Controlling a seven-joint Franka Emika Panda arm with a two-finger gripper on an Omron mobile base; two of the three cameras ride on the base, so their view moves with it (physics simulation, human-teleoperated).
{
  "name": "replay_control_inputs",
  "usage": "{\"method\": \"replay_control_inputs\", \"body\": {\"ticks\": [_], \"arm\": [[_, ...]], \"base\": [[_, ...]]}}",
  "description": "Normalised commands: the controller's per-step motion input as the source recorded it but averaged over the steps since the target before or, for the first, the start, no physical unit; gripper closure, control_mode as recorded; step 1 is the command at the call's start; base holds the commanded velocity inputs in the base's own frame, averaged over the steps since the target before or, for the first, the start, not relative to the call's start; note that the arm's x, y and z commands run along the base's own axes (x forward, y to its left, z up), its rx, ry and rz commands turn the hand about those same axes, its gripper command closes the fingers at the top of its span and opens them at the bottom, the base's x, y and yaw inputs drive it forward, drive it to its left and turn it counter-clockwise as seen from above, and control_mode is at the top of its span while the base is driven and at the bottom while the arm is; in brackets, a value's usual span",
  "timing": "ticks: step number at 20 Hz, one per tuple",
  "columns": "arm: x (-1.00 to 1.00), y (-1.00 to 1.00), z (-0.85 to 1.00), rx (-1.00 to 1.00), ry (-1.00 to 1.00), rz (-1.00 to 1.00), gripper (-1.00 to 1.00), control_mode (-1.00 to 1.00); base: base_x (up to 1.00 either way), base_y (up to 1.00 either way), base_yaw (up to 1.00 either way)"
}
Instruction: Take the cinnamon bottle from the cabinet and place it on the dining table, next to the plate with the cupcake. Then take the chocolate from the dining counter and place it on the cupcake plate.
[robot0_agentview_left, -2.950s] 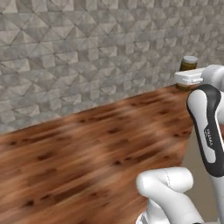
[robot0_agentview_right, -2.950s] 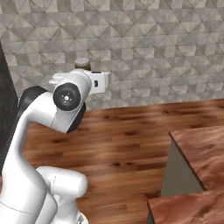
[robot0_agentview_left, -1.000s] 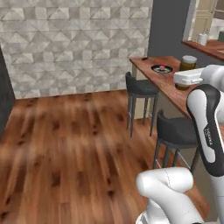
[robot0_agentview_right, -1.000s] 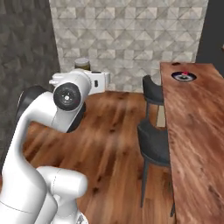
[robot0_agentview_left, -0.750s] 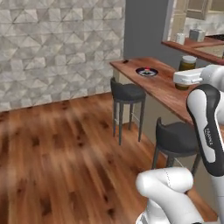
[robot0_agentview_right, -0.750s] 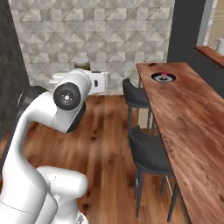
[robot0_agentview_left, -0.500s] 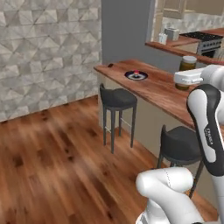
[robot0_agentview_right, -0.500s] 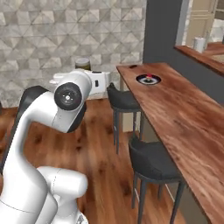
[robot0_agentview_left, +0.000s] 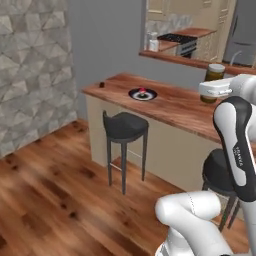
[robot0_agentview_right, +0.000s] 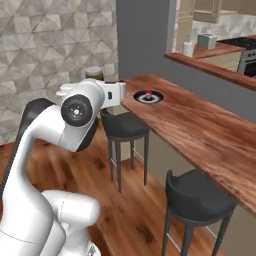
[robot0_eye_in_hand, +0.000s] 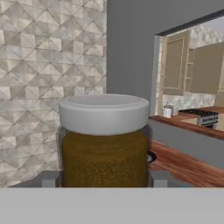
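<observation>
One cinnamon bottle (robot0_eye_in_hand: 104, 140). On the dining table (robot0_agentview_left: 190, 112): one cupcake plate (robot0_agentview_left: 142, 94) near its end, carrying one cupcake (robot0_agentview_left: 142, 90); one chocolate (robot0_agentview_left: 101, 84) at the far corner. Two stools: one (robot0_agentview_left: 125, 126), another (robot0_agentview_right: 198, 196).

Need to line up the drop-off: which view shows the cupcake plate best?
Left base view: the cupcake plate sits in full on the dining table, unobstructed. Right base view shows it too, about equally foreshortened. In the hand view the cinnamon bottle hides most of it.

Even, soft rendered light with no glare; no shadows lie under the stools (robot0_agentview_left: 125, 126); textures look slightly blurry, and distant kitchen detail stays soft
</observation>
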Motion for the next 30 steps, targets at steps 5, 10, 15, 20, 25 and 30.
{"method": "replay_control_inputs", "body": {"ticks": [5,10,15,20,25,30], "arm": [[0.00,0.00,0.00,0.00,0.00,0.00,1.00,1.00],[0.00,0.00,0.00,0.00,0.00,0.00,1.00,1.00],[0.00,0.00,0.00,0.00,0.00,0.00,1.00,1.00],[0.00,0.00,0.00,0.00,0.00,0.00,1.00,1.00],[0.00,0.00,0.00,0.00,0.00,0.00,1.00,1.00],[0.00,0.00,0.00,0.00,0.00,0.00,1.00,1.00]], "base": [[0.66,1.00,-0.55],[0.53,1.00,-0.54],[0.49,1.00,-0.52],[0.53,0.57,-0.47],[0.12,0.94,-0.37],[0.10,1.00,-0.27]]}}
